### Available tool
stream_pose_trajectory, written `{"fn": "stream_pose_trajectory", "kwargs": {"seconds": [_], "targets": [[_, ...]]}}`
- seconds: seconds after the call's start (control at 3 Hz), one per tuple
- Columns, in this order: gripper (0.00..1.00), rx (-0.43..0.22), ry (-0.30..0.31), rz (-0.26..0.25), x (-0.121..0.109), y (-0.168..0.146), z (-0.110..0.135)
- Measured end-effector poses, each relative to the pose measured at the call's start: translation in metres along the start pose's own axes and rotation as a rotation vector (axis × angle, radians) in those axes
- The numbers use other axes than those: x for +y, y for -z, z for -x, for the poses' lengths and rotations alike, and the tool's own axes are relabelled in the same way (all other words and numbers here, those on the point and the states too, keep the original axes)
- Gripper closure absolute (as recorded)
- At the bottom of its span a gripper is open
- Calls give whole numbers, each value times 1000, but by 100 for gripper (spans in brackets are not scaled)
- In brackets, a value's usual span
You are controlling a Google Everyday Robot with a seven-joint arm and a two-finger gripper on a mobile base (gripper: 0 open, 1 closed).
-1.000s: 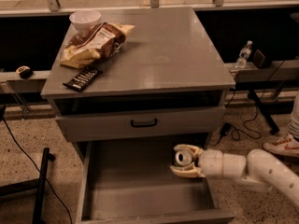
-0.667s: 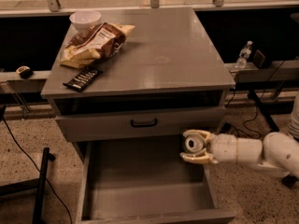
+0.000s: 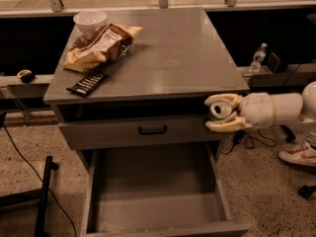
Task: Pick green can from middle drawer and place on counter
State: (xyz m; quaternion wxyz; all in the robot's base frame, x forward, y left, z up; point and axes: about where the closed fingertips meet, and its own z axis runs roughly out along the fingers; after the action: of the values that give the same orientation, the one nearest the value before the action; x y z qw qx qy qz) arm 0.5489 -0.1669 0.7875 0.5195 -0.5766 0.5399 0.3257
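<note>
My gripper (image 3: 218,112) comes in from the right on a white arm and is shut on the green can (image 3: 218,108), of which I see mostly the silver top with its pull tab. It holds the can in the air beside the right front corner of the counter (image 3: 168,53), just below the level of the top slab. The middle drawer (image 3: 155,201) is pulled open below, its grey floor bare.
On the counter's left part lie a brown chip bag (image 3: 101,44), a white bowl (image 3: 90,19) and a dark snack bar (image 3: 87,83). A shut drawer front with a black handle (image 3: 152,130) is above the open drawer. A water bottle (image 3: 257,58) stands at the right; a shoe (image 3: 297,154) is on the floor.
My gripper has lifted the can up out of the middle drawer and to the right, from above the drawer floor to the height of the counter's front edge.
</note>
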Motion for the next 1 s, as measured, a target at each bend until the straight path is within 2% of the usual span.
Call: {"fn": "stream_pose_trajectory", "kwargs": {"seconds": [0.33, 0.67, 1.0], "targets": [[100, -13, 49, 7, -16, 18, 24], [100, -11, 50, -2, -17, 18, 24], [100, 37, 76, -36, -42, 14, 36]]}}
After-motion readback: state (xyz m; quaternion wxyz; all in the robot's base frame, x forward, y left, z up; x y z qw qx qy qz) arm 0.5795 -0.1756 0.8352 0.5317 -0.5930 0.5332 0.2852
